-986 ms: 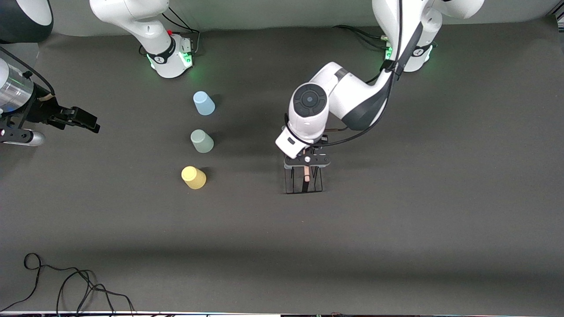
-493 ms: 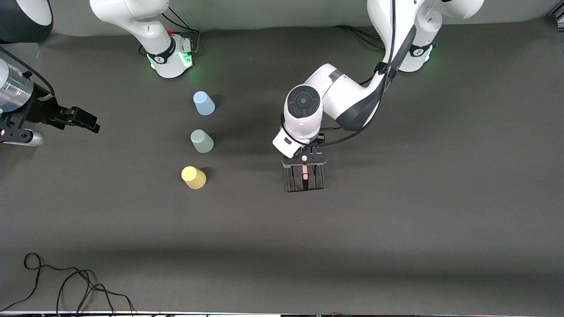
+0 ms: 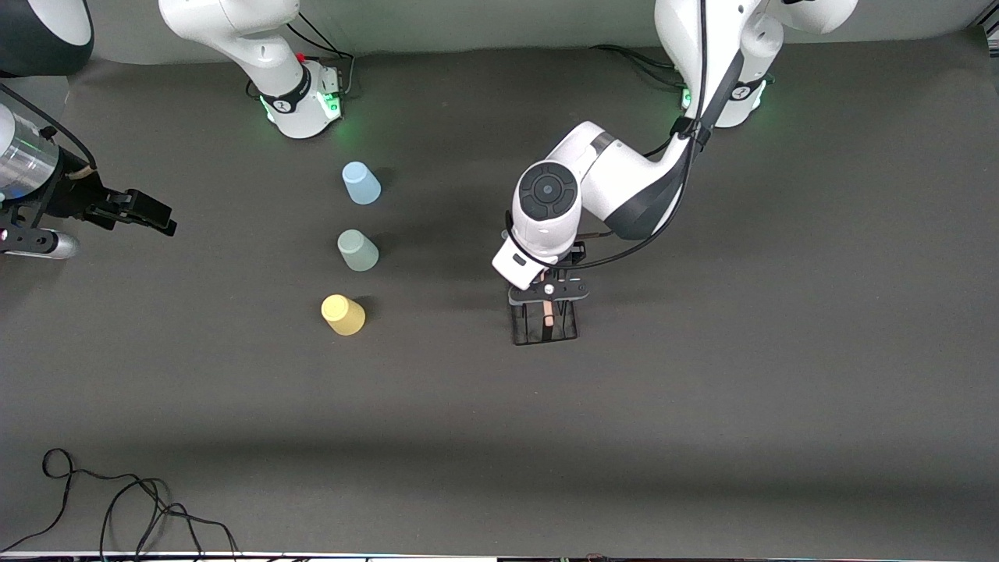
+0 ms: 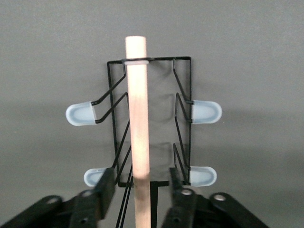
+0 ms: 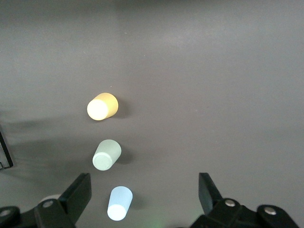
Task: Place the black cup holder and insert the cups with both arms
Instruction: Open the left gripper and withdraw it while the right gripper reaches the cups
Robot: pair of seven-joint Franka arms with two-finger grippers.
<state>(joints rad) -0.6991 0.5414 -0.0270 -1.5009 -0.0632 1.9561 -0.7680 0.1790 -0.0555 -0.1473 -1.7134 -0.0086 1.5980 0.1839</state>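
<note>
The black cup holder [image 3: 545,331] stands on the mat near the table's middle, its wooden rod handle [image 4: 138,114] on top and pale-tipped pegs [image 4: 78,114] sticking out at the sides. My left gripper [image 3: 548,290] [image 4: 141,178] is over it, open, one finger on each side of the rod with a gap at both. Three cups stand in a row toward the right arm's end: light blue [image 3: 360,183] [image 5: 119,203], grey-green [image 3: 357,250] [image 5: 107,154], yellow [image 3: 343,314] [image 5: 102,106]. My right gripper [image 3: 156,216] [image 5: 144,185] waits high up, open, holding nothing.
A black cable [image 3: 117,507] lies coiled on the mat at the corner nearest the front camera, at the right arm's end. The green-lit arm bases [image 3: 300,101] stand along the table's edge farthest from the front camera.
My left gripper was shut on the wooden rod and has now opened off it. The holder shifted slightly toward the left arm's end. The right arm has not moved.
</note>
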